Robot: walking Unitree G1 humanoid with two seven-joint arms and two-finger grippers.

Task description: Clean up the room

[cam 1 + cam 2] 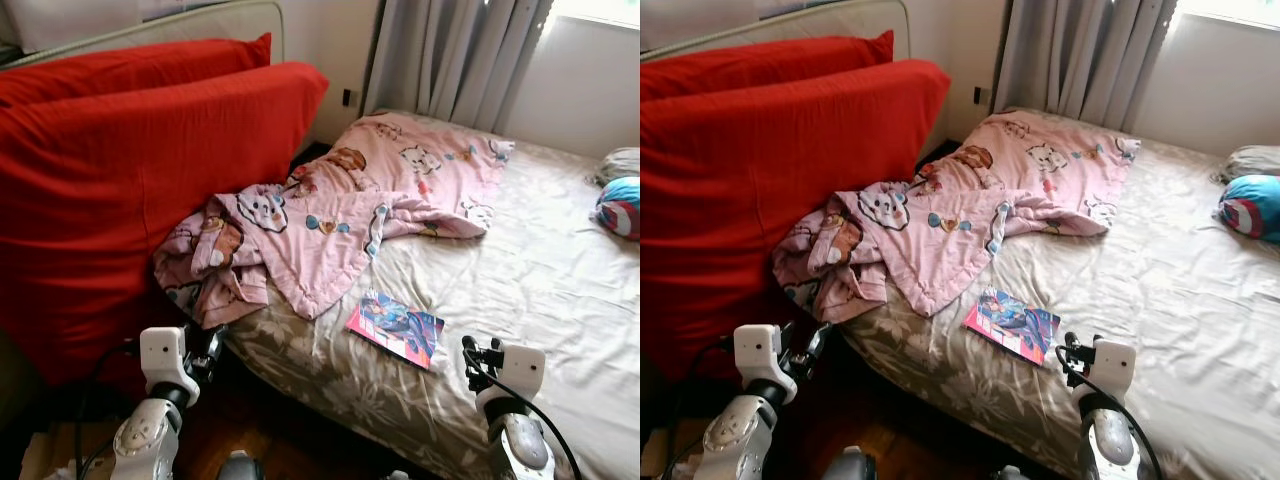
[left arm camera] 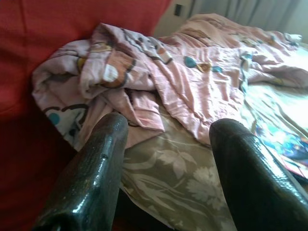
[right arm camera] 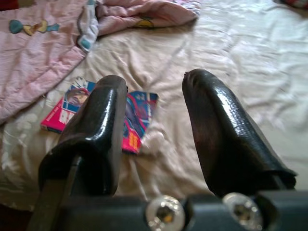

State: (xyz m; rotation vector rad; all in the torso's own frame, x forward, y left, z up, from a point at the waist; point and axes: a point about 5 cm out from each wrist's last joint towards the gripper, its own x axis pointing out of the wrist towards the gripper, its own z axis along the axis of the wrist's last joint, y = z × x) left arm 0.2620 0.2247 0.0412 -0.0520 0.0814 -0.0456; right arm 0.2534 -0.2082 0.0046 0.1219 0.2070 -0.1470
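Robot stood at the near edge of the bed with the beige floral-print sheet (image 1: 560, 290); both arms were raised low in front of the body, neither touching anything, which read as a ready pose before picking a first item; left gripper (image 2: 166, 159) had its two black fingers spread apart with nothing between them, aimed at the near corner of the mattress where the rumpled pink cartoon-print quilt (image 1: 340, 220) hung over the edge; the quilt lay heaped against the large red fabric cushion (image 1: 130, 170) propped upright at the bedside, its far end spread flat toward the grey curtain (image 1: 450, 55); right gripper (image 3: 154, 115) was likewise open and empty; the thin pink-and-blue glossy comic book (image 3: 98, 113) lay flat on the sheet just ahead of that gripper, slightly toward the robot's left, near but apart from the fingertips; judged the book the likeliest first pick, the right arm being nearest; a round blue-and-red striped cushion (image 1: 620, 205) sat well apart at the far right of the bed.
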